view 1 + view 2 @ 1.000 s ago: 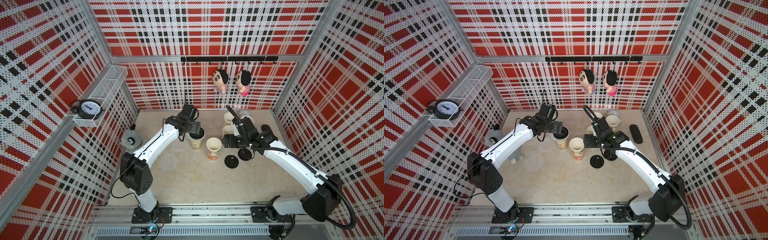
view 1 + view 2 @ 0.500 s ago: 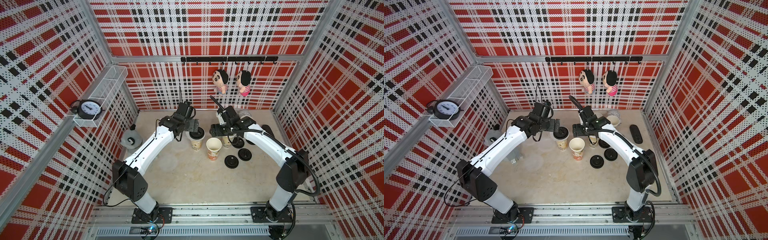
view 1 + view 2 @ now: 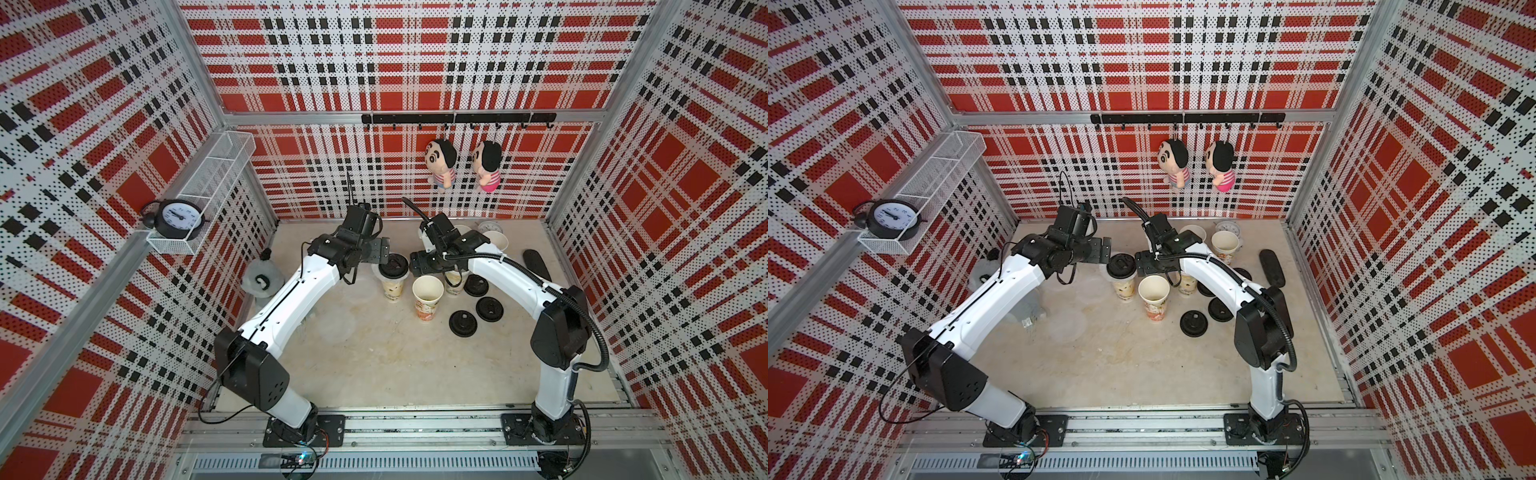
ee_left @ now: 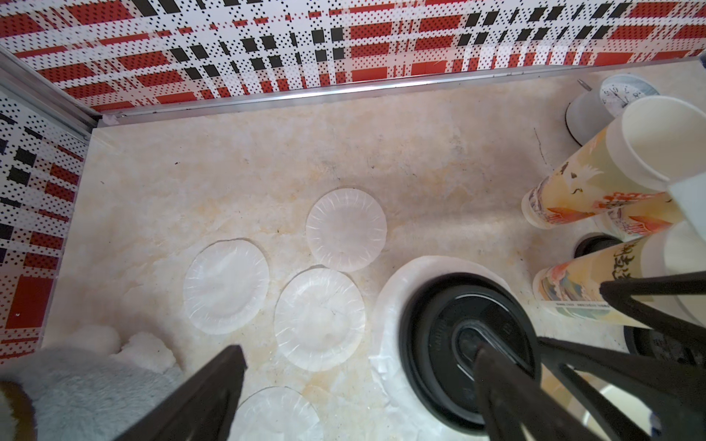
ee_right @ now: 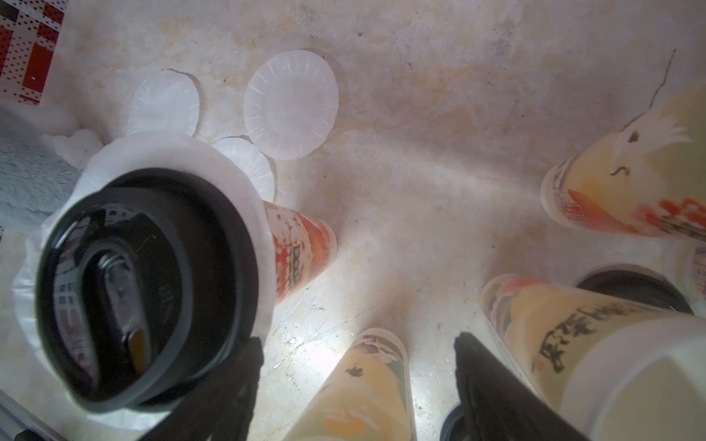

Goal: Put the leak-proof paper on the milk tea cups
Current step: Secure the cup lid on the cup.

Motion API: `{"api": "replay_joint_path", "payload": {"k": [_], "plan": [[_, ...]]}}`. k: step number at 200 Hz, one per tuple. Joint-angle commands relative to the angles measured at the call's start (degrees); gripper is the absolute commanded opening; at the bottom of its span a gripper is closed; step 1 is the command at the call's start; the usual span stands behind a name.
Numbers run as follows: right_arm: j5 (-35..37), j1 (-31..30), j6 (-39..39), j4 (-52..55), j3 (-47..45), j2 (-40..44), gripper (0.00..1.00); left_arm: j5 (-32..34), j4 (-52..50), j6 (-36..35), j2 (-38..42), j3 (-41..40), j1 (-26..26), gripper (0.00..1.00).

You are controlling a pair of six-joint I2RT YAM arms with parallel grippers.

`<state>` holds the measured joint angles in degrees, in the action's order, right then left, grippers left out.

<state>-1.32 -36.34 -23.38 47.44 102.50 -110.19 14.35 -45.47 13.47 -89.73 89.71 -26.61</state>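
Fingers of the left gripper (image 4: 359,349) stand spread wide with nothing between them, one tip hanging over the black lid (image 4: 466,343); the right gripper (image 5: 359,340) is likewise released and empty. In both top views they flank the lidded cup (image 3: 392,286) at 9 and 3 o'clock, likely because its capping is done and both have let go. One leak-proof paper (image 4: 386,305) sits sandwiched between lid and rim, its frill showing all round, so the lid pins it. Four other milk tea cups (image 3: 427,297) stand open from 4 round to 2 o'clock of it, uncovered. Both wrist views show the spare sheets (image 4: 345,229) plainly, flat on the bench (image 4: 267,152); in a top view they are faint, at 8 o'clock of the lidded cup, partly under the left arm. The top views add three loose lids (image 3: 463,323) in sight at 4 o'clock
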Motion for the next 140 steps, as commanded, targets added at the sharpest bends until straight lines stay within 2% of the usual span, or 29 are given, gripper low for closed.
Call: {"api": "replay_joint_path", "payload": {"k": [1, 62, 140], "plan": [[0.4, -0.5, 0.7, 1.5, 2.0, -1.3, 0.82, -0.3, 0.6, 0.3, 1.7, -1.1, 0.5, 0.97], [1.1, -0.9, 0.9, 2.6, 3.0, -1.8, 0.82, -1.9, 1.6, 0.1, 1.7, -2.3, 0.9, 0.97], [0.7, -1.0, 0.6, 2.0, 1.1, -0.2, 0.82, -3.4, 3.6, -0.5, -2.6, -0.4, 0.7, 0.96]]}}
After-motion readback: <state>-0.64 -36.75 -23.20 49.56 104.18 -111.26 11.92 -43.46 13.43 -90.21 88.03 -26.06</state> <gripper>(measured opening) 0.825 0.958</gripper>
